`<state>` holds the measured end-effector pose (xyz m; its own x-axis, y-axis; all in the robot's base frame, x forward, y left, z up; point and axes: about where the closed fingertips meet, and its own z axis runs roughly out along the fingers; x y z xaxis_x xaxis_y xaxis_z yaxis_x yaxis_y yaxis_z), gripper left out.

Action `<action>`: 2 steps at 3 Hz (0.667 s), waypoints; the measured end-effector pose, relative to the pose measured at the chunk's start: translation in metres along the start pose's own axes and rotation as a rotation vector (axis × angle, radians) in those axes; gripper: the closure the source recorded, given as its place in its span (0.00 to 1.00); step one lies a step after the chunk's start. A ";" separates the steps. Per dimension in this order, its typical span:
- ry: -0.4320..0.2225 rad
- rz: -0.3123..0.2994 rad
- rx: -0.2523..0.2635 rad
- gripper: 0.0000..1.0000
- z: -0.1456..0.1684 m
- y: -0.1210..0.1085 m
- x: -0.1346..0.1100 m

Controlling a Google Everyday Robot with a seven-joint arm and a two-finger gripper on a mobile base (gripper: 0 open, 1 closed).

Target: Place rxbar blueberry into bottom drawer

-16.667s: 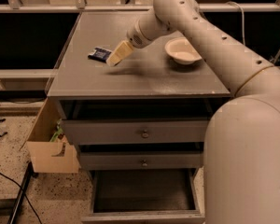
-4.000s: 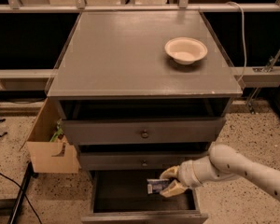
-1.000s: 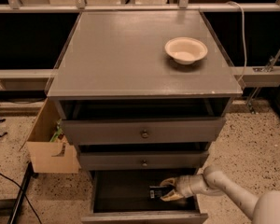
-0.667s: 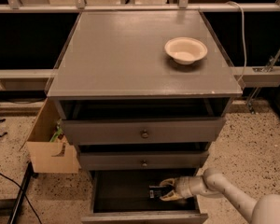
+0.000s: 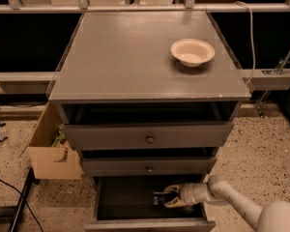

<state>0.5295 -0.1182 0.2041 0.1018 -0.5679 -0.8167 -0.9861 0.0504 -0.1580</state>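
Observation:
The bottom drawer (image 5: pixel 150 224) of the dark grey cabinet is pulled out, with a dark inside. My gripper (image 5: pixel 168 197) reaches in from the right and sits low inside it, on the right side. The rxbar blueberry (image 5: pixel 159 198), a small dark flat bar with light markings, is held low in the drawer at the fingertips. The fingers (image 5: pixel 173 189) stand on either side of the bar's right end. The gripper is shut.
A cream-white bowl (image 5: pixel 192 51) sits on the cabinet top (image 5: pixel 125 57) at the right. Two upper drawers with round knobs (image 5: pixel 149 138) are above the open one. A cardboard box (image 5: pixel 50 151) stands on the floor at the left. My arm (image 5: pixel 232 204) comes in from the lower right.
Between four seconds and one second ago the gripper carried the bar down into the drawer. In the last second almost nothing has moved.

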 end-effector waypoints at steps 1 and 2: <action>0.038 -0.009 0.017 1.00 0.012 -0.003 0.007; 0.080 -0.020 0.034 1.00 0.021 -0.008 0.013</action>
<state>0.5414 -0.1084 0.1828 0.1097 -0.6332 -0.7662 -0.9787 0.0656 -0.1943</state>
